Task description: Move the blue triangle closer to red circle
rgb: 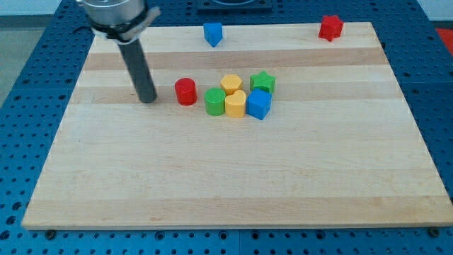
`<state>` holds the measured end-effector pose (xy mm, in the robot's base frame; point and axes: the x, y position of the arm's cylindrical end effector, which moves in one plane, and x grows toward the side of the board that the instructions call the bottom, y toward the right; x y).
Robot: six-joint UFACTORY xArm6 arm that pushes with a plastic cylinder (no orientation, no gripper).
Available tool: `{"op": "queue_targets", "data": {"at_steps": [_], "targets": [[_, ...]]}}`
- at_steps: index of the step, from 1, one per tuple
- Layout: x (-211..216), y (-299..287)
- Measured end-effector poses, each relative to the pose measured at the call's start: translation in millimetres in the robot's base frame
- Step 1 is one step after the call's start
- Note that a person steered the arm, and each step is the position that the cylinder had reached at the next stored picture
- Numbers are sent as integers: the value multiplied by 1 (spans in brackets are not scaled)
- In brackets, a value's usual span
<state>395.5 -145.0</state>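
The blue triangle (213, 33) sits near the top edge of the wooden board, left of centre. The red circle (185, 91), a short cylinder, stands lower down, left of the middle. My tip (147, 100) rests on the board just left of the red circle, a small gap away, and well below-left of the blue triangle. The dark rod rises from it toward the view's top left.
A tight cluster lies right of the red circle: a green circle (215, 101), two yellow blocks (231, 83) (236, 104), a green star (262, 81) and a blue cube (259, 105). A red star-like block (330, 27) sits at the top right. The board (233, 184) lies on a blue perforated table.
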Motion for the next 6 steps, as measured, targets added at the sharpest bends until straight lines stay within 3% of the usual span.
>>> {"op": "queue_targets", "data": {"at_steps": [2, 3, 4, 6], "targets": [[0, 68], [0, 59], [-33, 12], [-153, 0]]}}
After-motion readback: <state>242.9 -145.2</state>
